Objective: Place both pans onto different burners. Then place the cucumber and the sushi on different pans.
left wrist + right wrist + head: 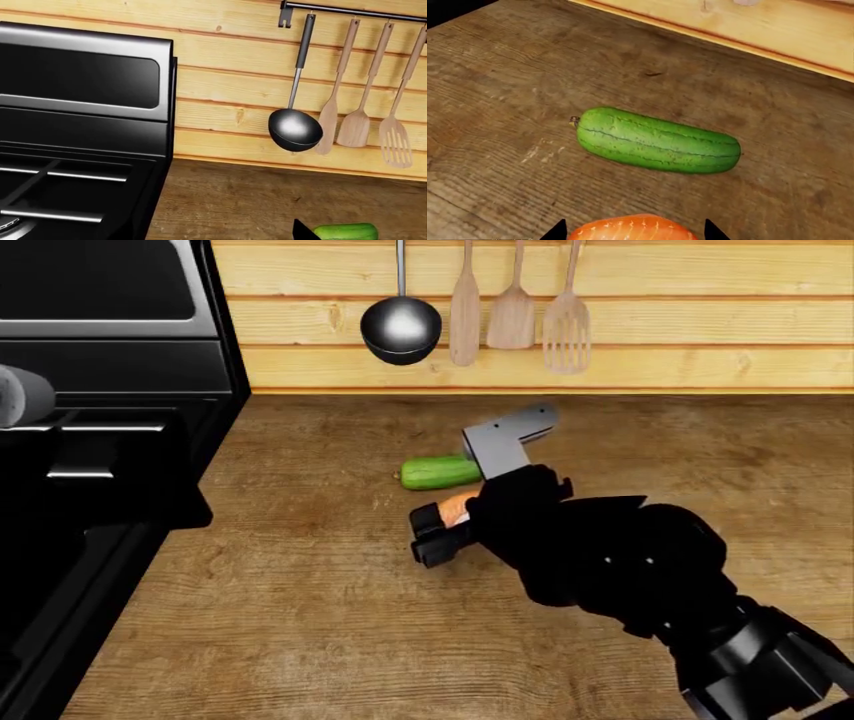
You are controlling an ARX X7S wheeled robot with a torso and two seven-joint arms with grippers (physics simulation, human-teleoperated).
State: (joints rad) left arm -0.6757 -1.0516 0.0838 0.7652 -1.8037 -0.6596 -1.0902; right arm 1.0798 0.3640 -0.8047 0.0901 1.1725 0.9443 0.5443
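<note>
Midway at best: right gripper (438,530) with jaws flanking the sushi (458,508) on the wooden counter (294,620), grip uncertain, cucumber (441,472) beside, pans unseen, left gripper's state untellable.

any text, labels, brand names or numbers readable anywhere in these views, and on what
None. No words, numbers, brands or signs show in any view.
Stove: plain black and steel panels, unmarked.
Ladle and wooden utensils: unmarked.
Cucumber, sushi, wooden counter: no labels.
Right pincer: plain black.
</note>
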